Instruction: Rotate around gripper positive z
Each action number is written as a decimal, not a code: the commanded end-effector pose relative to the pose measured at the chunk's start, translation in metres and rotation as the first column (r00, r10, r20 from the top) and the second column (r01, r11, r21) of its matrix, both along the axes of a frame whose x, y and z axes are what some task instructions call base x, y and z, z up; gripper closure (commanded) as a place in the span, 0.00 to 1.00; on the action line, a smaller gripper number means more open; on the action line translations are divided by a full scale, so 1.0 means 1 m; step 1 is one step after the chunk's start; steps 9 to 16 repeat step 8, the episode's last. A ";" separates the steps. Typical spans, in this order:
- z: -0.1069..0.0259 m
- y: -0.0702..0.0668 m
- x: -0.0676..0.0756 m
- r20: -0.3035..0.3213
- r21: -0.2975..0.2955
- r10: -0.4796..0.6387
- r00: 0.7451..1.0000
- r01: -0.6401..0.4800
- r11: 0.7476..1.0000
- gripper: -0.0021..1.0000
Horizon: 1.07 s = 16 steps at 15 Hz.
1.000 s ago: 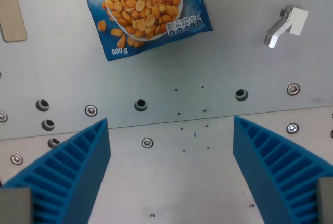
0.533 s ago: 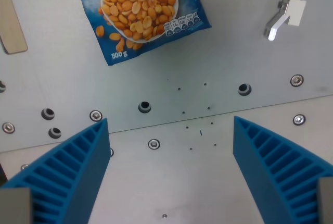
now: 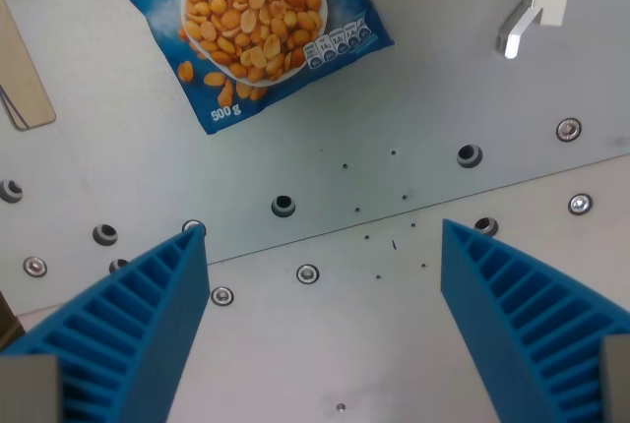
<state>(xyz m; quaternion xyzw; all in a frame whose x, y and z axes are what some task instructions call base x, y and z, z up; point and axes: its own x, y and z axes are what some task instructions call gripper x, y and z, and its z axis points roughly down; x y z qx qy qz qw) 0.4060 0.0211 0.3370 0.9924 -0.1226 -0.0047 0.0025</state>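
My gripper (image 3: 325,334) is open, its two blue ribbed fingers (image 3: 128,334) standing wide apart at the bottom corners of the wrist view with nothing between them. Below it lies a bare grey metal table (image 3: 413,79) with bolt holes and screws. A blue bag of peanuts (image 3: 246,30) marked 500 g lies flat at the top, tilted, well beyond the fingertips.
A small white and metal bracket (image 3: 532,10) sits at the top on the wrist view's right. A tan wooden piece (image 3: 20,79) lies at the wrist view's left edge. A seam between two plates (image 3: 325,231) runs slanted across the middle.
The whole scene has turned counter-clockwise in the picture and shifted, so the camera has rotated. The fingers stay equally far apart. The bag, bracket and wooden piece have not moved on the table.
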 end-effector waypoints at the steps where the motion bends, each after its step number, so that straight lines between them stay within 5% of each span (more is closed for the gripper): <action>1: 0.003 0.000 0.000 0.006 -0.001 -0.170 0.985 0.170 0.985 0.00; 16: 0.003 0.000 0.000 0.007 -0.001 -0.261 0.965 0.261 0.965 0.00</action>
